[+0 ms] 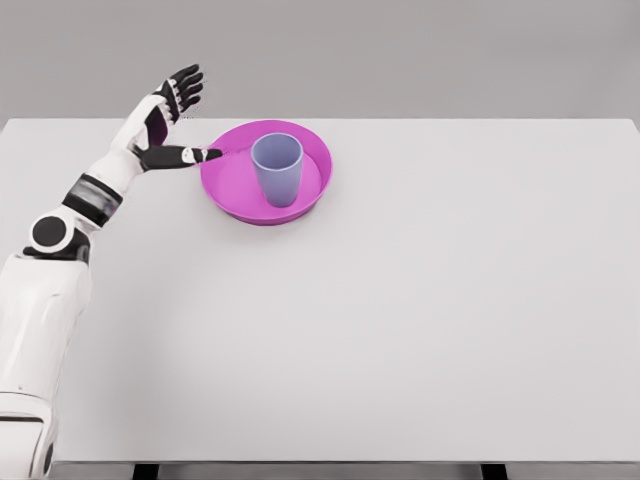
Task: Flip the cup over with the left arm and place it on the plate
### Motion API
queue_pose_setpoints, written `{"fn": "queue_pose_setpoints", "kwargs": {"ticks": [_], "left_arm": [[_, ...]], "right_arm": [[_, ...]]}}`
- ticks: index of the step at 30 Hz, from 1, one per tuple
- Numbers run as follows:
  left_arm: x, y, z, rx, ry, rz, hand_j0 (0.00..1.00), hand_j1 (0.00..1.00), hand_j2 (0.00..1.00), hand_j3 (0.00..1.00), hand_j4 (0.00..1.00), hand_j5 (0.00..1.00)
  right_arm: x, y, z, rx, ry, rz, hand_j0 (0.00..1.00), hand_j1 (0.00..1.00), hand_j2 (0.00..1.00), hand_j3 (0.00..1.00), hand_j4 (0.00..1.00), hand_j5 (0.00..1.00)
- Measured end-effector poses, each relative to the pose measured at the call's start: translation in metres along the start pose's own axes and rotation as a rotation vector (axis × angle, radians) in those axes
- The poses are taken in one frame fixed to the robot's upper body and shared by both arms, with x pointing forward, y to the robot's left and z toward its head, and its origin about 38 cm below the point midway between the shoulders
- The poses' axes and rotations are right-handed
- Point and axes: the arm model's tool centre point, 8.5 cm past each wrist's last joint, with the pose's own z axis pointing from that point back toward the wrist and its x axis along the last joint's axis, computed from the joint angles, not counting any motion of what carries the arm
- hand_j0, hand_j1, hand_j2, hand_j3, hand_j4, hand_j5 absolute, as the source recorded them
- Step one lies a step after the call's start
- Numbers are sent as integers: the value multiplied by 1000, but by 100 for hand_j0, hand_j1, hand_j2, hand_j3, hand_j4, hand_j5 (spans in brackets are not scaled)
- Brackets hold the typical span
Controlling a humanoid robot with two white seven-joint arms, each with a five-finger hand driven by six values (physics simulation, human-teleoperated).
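Cup: I see the blue-grey cup (277, 168) standing upright, mouth up, inside the magenta plate (232, 188), a little toward the near side of its middle.
Plate: it sits on the white table (400, 320), left of centre and toward the far edge.
Left hand: my left hand (170, 118) is just beside the plate's left rim, apart from the cup. The fingers (186, 86) are spread and raised, the thumb (192, 155) points toward the rim; it holds nothing.
Thumb and rim: the thumb tip looks to be at or just over the rim; I cannot tell whether it touches.
Right arm: not in view.
Step in hand: I judge the cup is already flipped and set down, so what remains is to clear the arm.
How I would do it well: I would lift the hand first, then draw it back to the left, keeping the thumb away from the rim so the plate does not slide or tilt.
Risk: a sideways sweep could nudge the plate and rock the cup, which looks tall and narrow at its base.
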Motion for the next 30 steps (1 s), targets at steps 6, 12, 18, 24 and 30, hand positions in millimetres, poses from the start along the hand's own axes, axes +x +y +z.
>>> {"fn": "queue_pose_setpoints", "kwargs": {"ticks": [6, 12, 18, 24, 30], "left_arm": [[32, 41, 29, -54, -107, -217, 100, 100, 100, 100, 100, 100], [12, 46, 63, -112, -16, -307, 100, 100, 100, 100, 100, 100], [-8, 46, 88, -178, 99, -390, 100, 100, 100, 100, 100, 100], [-16, 53, 107, -195, 159, -422, 100, 100, 100, 100, 100, 100], [-14, 62, 112, -190, 174, -441, 100, 100, 100, 100, 100, 100]], "right_arm": [[0, 0, 0, 0, 0, 0, 100, 100, 100, 100, 100, 100], [0, 0, 0, 0, 0, 0, 100, 100, 100, 100, 100, 100], [0, 0, 0, 0, 0, 0, 100, 100, 100, 100, 100, 100], [0, 0, 0, 0, 0, 0, 100, 100, 100, 100, 100, 100], [0, 0, 0, 0, 0, 0, 100, 100, 100, 100, 100, 100]]}}
